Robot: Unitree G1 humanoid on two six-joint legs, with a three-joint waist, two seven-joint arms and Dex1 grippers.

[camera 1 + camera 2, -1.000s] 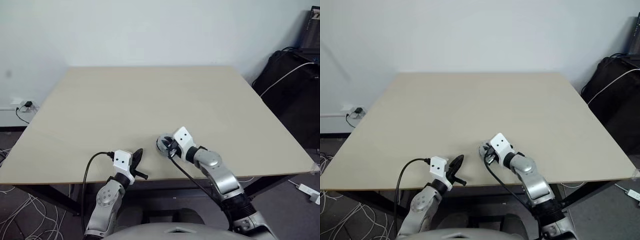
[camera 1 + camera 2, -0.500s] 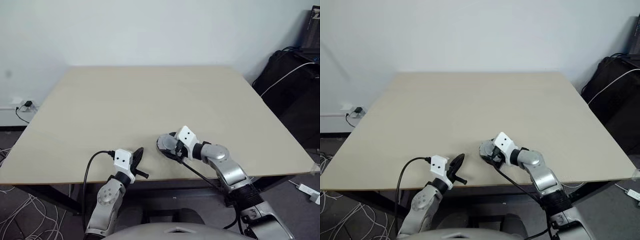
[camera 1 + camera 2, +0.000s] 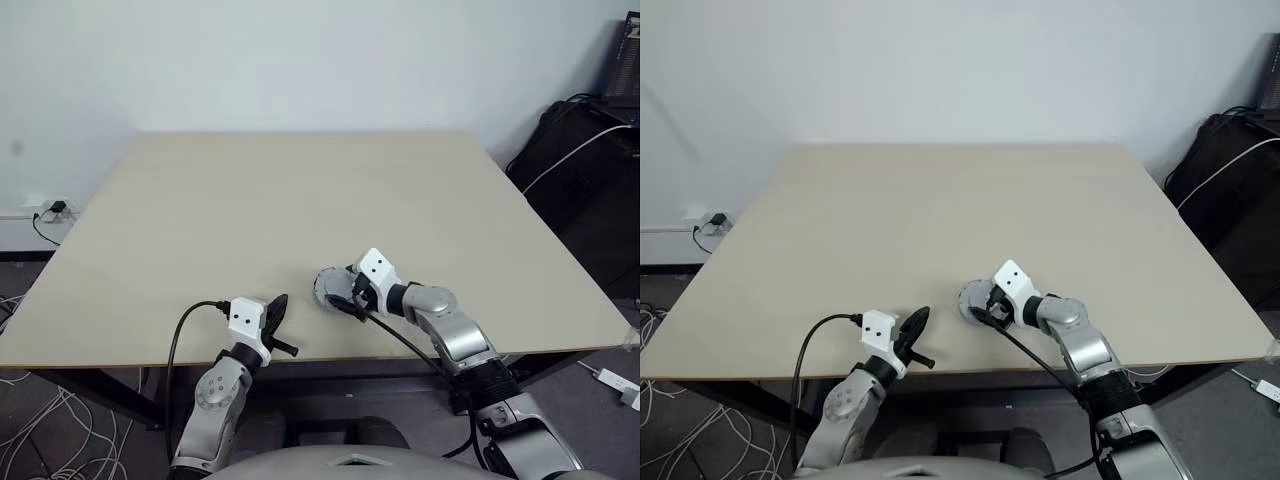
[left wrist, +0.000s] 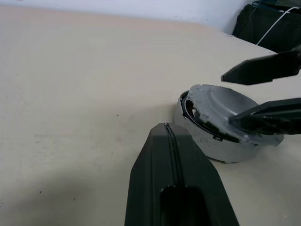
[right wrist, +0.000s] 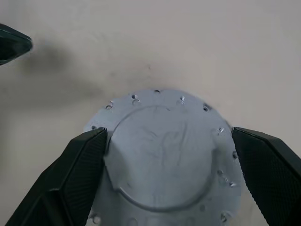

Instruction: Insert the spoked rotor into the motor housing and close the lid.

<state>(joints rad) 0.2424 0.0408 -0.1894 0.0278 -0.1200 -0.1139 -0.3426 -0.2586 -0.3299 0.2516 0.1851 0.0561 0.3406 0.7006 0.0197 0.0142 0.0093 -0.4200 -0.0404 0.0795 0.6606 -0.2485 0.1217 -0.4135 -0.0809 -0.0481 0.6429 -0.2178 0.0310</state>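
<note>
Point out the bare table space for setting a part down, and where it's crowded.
Free: the table from the lid back to the wall-side edge, and both side margins. Crowded: the near edge, where the right gripper straddles the lid and the left gripper rests beside it.

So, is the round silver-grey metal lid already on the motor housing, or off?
On, but tilted: the lid lies smooth face up on the motor housing, with a gap at one edge.
</note>
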